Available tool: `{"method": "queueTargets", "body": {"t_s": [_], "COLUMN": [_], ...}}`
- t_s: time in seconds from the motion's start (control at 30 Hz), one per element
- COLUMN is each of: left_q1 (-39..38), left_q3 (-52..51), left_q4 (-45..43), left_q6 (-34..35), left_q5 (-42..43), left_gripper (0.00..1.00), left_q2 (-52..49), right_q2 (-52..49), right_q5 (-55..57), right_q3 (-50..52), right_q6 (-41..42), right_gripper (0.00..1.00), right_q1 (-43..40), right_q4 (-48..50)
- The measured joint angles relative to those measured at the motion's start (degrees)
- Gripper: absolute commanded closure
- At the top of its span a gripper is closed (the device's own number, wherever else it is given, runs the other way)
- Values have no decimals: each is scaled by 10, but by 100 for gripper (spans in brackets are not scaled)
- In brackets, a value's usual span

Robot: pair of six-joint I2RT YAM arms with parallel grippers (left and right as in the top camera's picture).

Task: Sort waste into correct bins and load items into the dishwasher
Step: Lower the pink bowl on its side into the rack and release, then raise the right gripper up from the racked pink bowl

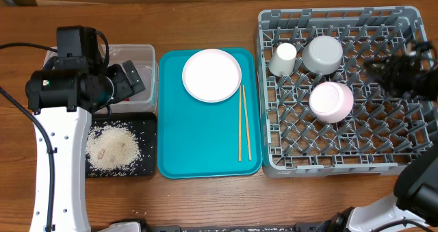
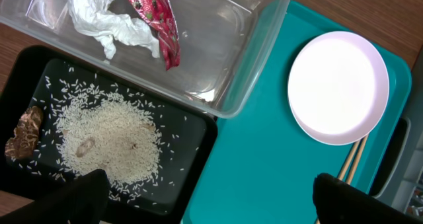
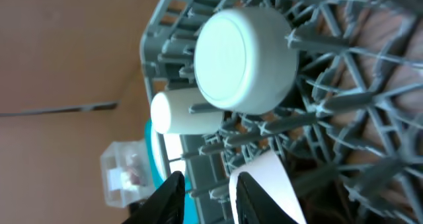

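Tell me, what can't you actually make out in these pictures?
- Overhead: the left arm covers most of the clear tub, hiding its contents.
- Overhead: the right gripper is a dark blur above the dish rack; its jaws are unreadable.
- Left wrist: the chopsticks disappear behind a gripper finger.

No legible text or numbers anywhere, print on red foil wrapper (image 2: 157, 26) unreadable

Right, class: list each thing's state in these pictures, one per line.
Plate: empty, on teal tray.
Chopsticks: beside plate.
Cup: in rack, tilted.
White bowl: in rack, upside down.
Pink bowl: in rack.
Tub: holds tissue, wrapper.
Black tray: holds rice.
Left gripper: open.
Right gripper: slightly open.
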State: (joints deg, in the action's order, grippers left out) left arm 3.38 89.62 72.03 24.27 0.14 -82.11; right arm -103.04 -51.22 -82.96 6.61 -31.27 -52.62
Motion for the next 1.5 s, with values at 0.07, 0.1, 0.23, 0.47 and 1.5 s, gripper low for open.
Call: {"method": "queueTargets", "body": {"t_s": [0.07, 0.1, 0.23, 0.47, 1.5], "left_q1": [0, 0, 0, 0, 0], "left_q3": [0, 0, 0, 0, 0], "left_q4": [0, 0, 0, 0, 0], "left_q6": [0, 0, 0, 0, 0], "left_q5": [0, 0, 0, 0, 0], "left_gripper": [0, 0, 0, 0, 0], "left_q2": [0, 0, 0, 0, 0], "right_q2": [0, 0, 0, 0, 0], "right_q5": [41, 55, 145, 303, 549], "right_q3": [-41, -53, -88, -87, -73], "right_q6": [-7, -9, -32, -43, -13], "right_gripper": [72, 74, 96, 96, 91], "right_q1": [13, 21, 94, 205, 275], "right_q4": [-47, -62, -134, -190, -199]}}
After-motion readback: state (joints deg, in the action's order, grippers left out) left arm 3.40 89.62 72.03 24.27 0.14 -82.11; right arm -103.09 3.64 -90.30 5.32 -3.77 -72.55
